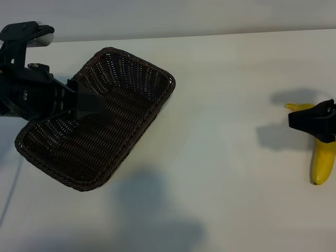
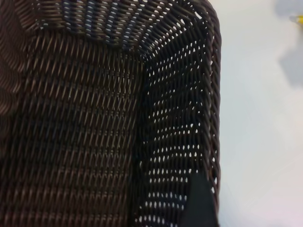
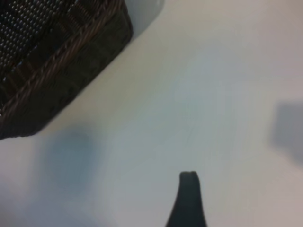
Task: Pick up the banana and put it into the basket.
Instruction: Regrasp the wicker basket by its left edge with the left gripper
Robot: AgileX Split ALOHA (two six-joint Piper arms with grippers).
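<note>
The yellow banana (image 1: 323,158) lies on the white table at the far right, its stem end (image 1: 292,106) pointing to the left. My right gripper (image 1: 313,119) hovers over the banana's upper half and hides that part; it is open and holds nothing. In the right wrist view only one dark finger (image 3: 187,203) shows, over bare table. The dark brown woven basket (image 1: 157,72) stands at the left. My left gripper (image 1: 89,102) hangs open over the basket's left half. One of its fingers (image 2: 199,205) shows beside the basket's wall (image 2: 213,94).
The white table (image 1: 226,173) stretches between basket and banana. The table's back edge (image 1: 210,34) runs along the top. A corner of the basket (image 3: 57,61) shows in the right wrist view. A speck of yellow (image 2: 298,19) sits at the edge of the left wrist view.
</note>
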